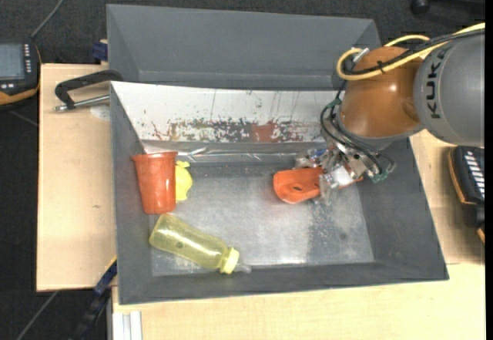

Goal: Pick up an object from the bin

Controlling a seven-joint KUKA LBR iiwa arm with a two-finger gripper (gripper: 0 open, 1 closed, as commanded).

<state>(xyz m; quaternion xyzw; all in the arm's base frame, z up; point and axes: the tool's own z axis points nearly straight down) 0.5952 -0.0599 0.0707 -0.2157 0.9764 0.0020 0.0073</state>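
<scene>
Nearest, against the front wall of the grey bin (pixel 277 278), a pale yellow see-through bottle (pixel 189 244) on its side, cap end pointing right, well apart from the gripper (pixel 330 175). Farther in, by the left wall, a red-orange cup (pixel 156 183) with a small yellow thing (pixel 183 180) touching its right side. Level with these but right of centre, a flat, rounded orange thing (pixel 295 186) lying on the bin floor; right at its right end, the gripper, low over the floor, hung beneath the arm's orange wrist cover (pixel 377 99). Touching that orange thing or just beside it: not to be separated from here. Spread or pinched together: cannot tell, with cables (pixel 333 124) crowding the tip. Judged as the grasp step: down at the thing, nothing lifted yet, the orange thing lying flat. Next move, by that reading: settle a firm pinch on that right end, then rise straight up, without sideways drag. As for room: bare floor in front of the orange thing and to its left, so plenty of space there; tighter on the far side, with the back wall (pixel 231 111) close behind the gripper and the sloping right wall (pixel 397 207) near the wrist. Best kept upright on the way out, clear of both walls and of the rim above.
</scene>
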